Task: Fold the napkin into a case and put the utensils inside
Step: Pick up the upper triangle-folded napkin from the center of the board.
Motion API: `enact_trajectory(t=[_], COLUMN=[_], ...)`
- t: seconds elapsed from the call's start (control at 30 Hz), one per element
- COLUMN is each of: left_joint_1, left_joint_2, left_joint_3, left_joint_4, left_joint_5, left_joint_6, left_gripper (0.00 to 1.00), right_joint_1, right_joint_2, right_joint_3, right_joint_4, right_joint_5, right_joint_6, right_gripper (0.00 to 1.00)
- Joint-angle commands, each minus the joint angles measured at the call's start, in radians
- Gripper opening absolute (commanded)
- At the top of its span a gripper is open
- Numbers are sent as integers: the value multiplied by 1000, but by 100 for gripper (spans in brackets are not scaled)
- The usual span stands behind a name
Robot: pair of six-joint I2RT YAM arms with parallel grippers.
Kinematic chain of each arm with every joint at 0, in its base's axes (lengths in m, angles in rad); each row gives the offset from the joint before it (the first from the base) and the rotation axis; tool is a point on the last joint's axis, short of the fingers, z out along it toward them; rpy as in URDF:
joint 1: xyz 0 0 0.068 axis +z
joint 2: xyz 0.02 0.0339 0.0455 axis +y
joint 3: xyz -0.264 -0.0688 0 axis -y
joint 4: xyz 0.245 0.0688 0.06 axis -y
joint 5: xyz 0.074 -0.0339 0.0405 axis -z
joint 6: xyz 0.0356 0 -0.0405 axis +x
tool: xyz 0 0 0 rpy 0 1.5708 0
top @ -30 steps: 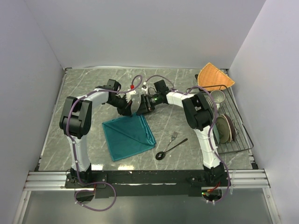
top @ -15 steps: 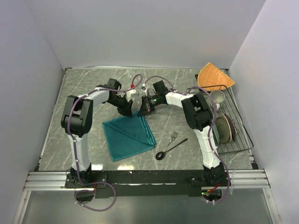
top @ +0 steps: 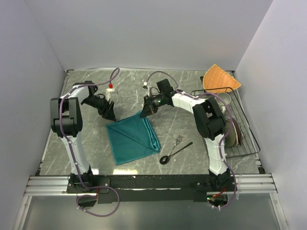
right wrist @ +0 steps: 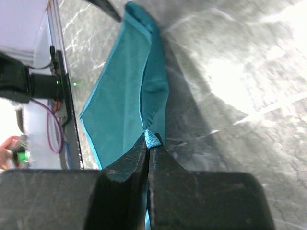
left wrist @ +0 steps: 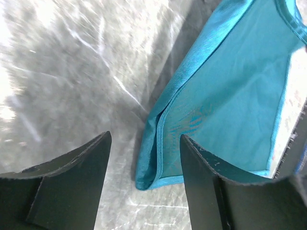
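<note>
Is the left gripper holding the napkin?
No, the left gripper is open in its wrist view, and a corner of the napkin lies ungripped between its jaws.

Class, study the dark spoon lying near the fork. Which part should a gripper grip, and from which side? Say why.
Probably the spoon by its thin handle, near the end away from the bowl, coming straight down with jaws across it. It lies flat on the table, the round bowl offers little to pinch, and the fork crowds the handle's middle from the far side.

A plain teal napkin [top: 132, 139], silver fork [top: 179, 139], black spoon [top: 176, 152] and orange woven cloth [top: 219, 79] on a grey marbled table [top: 182, 91].
</note>
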Motion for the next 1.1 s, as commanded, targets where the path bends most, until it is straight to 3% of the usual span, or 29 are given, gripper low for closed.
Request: enact_trajectory(t=[0.0, 0.2, 0.4, 0.57, 0.87, 1.07], left_joint_1=[-1, 4, 2, 2, 1, -8], left_joint_2=[60, 106, 198, 184, 173, 198], left_joint_3=[48, 100, 192, 137, 137, 175], left_joint_4=[-114, -116, -304, -256, -178, -232], left_joint_5=[72, 78, 70, 53, 41, 18], left_joint_6=[113, 118, 274, 263, 202, 254], left_gripper=[64, 62, 55, 55, 63, 61], right_joint_1=[14, 18, 20, 17, 17, 18], right_joint_2=[-82, -108, -116, -123, -152, -159], right_joint_3=[-14, -35, -38, -37, -43, -55], right_joint_4=[12, 10, 12, 27, 32, 56], right_joint_5=[-11, -32, -42, -52, -81, -89], right_joint_6=[-99, -146, -147, -129, -123, -103], right_gripper=[0, 0, 0, 0, 0, 0])
